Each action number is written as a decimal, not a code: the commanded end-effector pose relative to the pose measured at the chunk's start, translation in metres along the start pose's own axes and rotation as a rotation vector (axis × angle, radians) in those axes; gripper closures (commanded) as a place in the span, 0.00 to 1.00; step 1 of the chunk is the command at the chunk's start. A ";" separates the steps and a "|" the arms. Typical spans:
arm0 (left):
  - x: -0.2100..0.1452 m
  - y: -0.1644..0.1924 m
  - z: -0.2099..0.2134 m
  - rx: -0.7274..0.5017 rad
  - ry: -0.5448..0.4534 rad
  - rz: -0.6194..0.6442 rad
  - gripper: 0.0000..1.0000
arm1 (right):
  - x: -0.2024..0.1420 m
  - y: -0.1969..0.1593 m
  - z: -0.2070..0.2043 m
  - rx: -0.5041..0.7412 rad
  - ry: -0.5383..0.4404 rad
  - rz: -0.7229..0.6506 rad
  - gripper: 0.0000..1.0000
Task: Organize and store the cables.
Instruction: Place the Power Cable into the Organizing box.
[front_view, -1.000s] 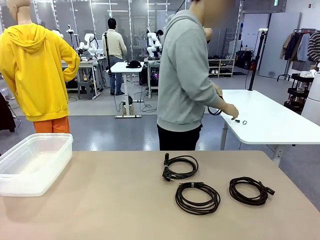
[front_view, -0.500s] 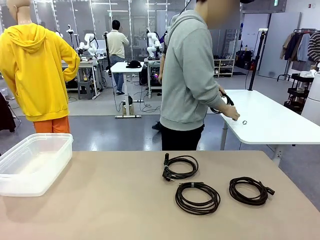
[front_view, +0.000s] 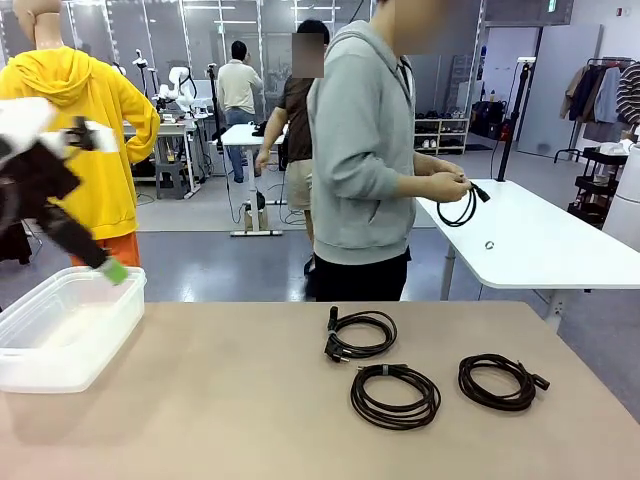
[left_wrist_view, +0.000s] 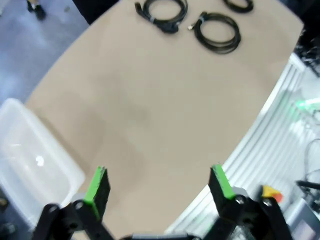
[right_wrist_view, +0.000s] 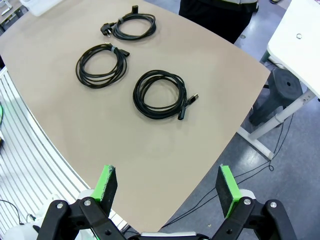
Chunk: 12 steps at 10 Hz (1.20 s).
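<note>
- Lying in the worktop's right half, toward its far edge, three tied cables (front_view: 385, 371) sit apart, so I judge each can be lifted singly.
- A clear bin (front_view: 70, 370) at the left edge is likely their store.
- The person's hand (front_view: 440, 185) holds a fourth cable (front_view: 462, 214) beyond the far edge.
- My left claw (left_wrist_view: 160, 175) hangs high by the bin and my right claw (right_wrist_view: 167, 182) above the right edge, both wide and empty.

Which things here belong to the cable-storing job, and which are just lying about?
Job:
- far coiled cable, middle coiled cable and right coiled cable on the tan table
- cable in the person's hands
- clear bin, probably the store

Lying about:
- small ring
- white side table under it
</note>
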<state>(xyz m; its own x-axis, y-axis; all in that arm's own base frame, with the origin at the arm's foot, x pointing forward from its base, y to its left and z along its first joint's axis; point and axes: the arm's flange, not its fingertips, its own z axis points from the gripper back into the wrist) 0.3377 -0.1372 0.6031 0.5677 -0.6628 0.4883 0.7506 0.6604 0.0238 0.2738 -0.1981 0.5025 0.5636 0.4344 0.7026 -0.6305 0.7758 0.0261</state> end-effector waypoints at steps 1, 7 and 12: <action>0.052 0.008 -0.028 0.047 0.080 0.046 0.00 | -0.001 0.000 0.001 0.009 -0.007 0.016 0.00; 0.086 -0.016 -0.086 0.040 0.126 0.024 0.00 | -0.001 0.000 0.001 0.009 -0.007 0.016 0.00; 0.103 -0.030 -0.104 0.105 0.155 0.110 0.00 | -0.001 0.000 0.001 0.009 -0.007 0.016 0.00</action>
<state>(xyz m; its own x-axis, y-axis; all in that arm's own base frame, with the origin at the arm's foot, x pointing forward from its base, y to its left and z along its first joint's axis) 0.4035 -0.2411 0.5677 0.6440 -0.6704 0.3687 0.7060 0.7063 0.0512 0.2738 -0.1984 0.5021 0.5644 0.4342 0.7021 -0.6301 0.7760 0.0267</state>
